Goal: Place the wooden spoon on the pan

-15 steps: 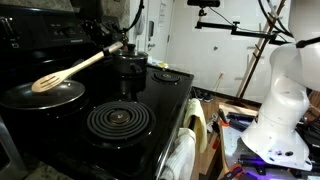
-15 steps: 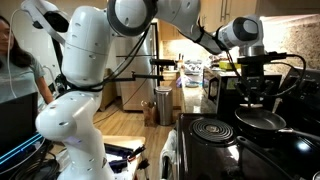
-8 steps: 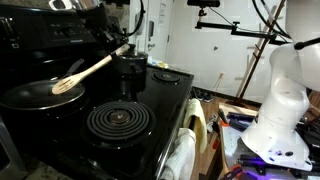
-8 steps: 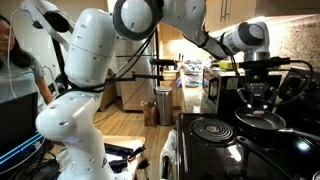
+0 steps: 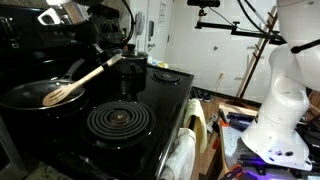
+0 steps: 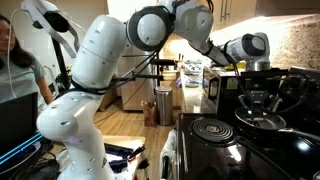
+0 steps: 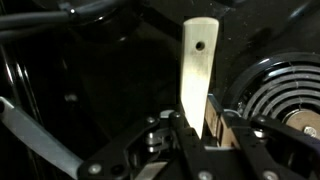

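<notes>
**Pincer**: pinching the wooden spoon by its handle, a finger on either side. The holed handle end juts toward 12 o'clock in the wrist view.

**Wooden spoon**: tilted in an exterior view, with the head low at 8 o'clock over the pan just inside its rim. Contact cannot be told. The handle end is at 2 o'clock, near a dark vessel.

**Pan**: directly under the spoon's head.

**Coil burner**: at 4 o'clock from the pan and apart from it.

**Stovetop**: glossy black, with bare surface out to its front edge.

The wooden spoon has tilted down, its head now in the pan.
</notes>
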